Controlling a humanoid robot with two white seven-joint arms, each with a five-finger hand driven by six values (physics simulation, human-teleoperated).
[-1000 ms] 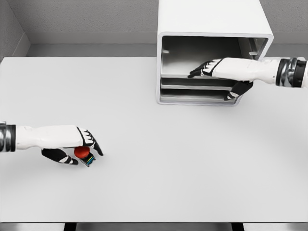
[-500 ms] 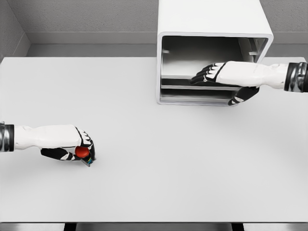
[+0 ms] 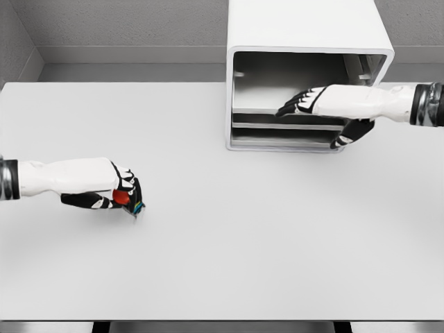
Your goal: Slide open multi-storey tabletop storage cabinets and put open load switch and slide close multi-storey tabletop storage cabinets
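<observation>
The left hand [image 3: 114,192] is clenched around the load switch [image 3: 125,200] — its red knob shows between curled fingers and thumb, low over the table [image 3: 222,257]. Well off to that hand's right and farther back stands the white storage cabinet [image 3: 305,31], its front open. The right hand [image 3: 326,104] reaches into that opening — fingers extended flat over the upper shelf [image 3: 267,111], thumb hanging below by the cabinet's lower right corner, gripping nothing.

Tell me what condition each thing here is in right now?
White boxy storage cabinet: front open, shelves bare.
Small load switch with red knob: gripped, at the table surface.
Left hand: closed on the switch.
Right hand: fingers extended at the cabinet's opening, holding nothing.
</observation>
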